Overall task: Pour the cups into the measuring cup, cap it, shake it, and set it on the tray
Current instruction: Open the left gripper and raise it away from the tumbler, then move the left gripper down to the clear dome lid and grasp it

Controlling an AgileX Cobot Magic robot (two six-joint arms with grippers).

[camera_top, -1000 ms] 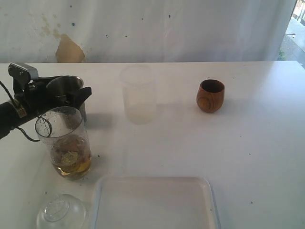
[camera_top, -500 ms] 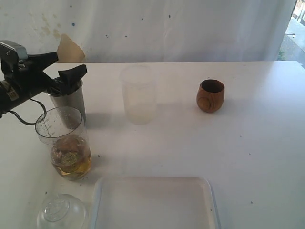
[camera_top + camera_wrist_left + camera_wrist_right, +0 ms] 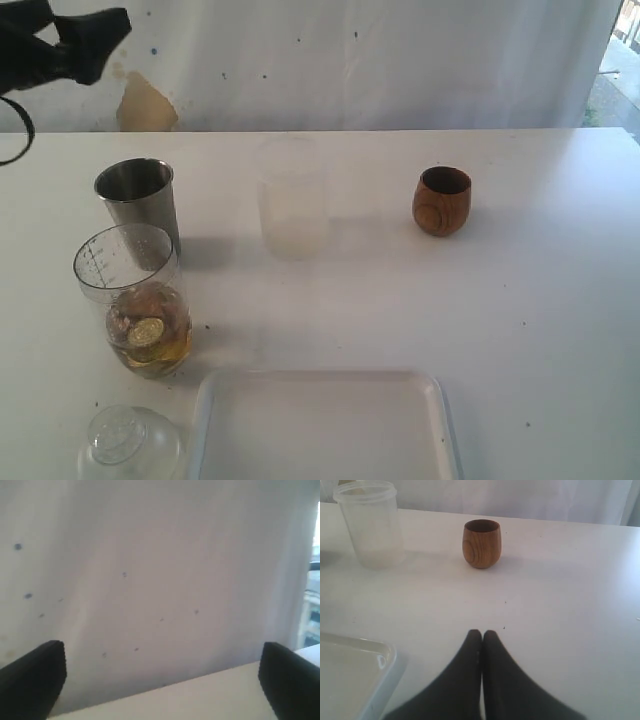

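Our left claw [image 3: 161, 680] hangs high over the far left of the desk [image 3: 540, 330], fingers wide apart and gripping nothing. Our right claw [image 3: 481, 642] sits low over the desk, fingers pressed together and empty, pointed at the wood cup [image 3: 481, 543]. The tumbler [image 3: 138, 200] stands upright just behind the measuring cup [image 3: 132, 295], which holds amber liquid, so we judge one pour done and the wood cup, at the far right, next. That calls for the right claw to spread, close round the wood cup and carry it well across, past the frosted cup [image 3: 292, 200], to the measuring cup. The lid [image 3: 128, 442] lies near left, beside the tray [image 3: 330, 395]. The desk is white and lightly specked; behind it hangs a stained white sheet [image 3: 400, 60].
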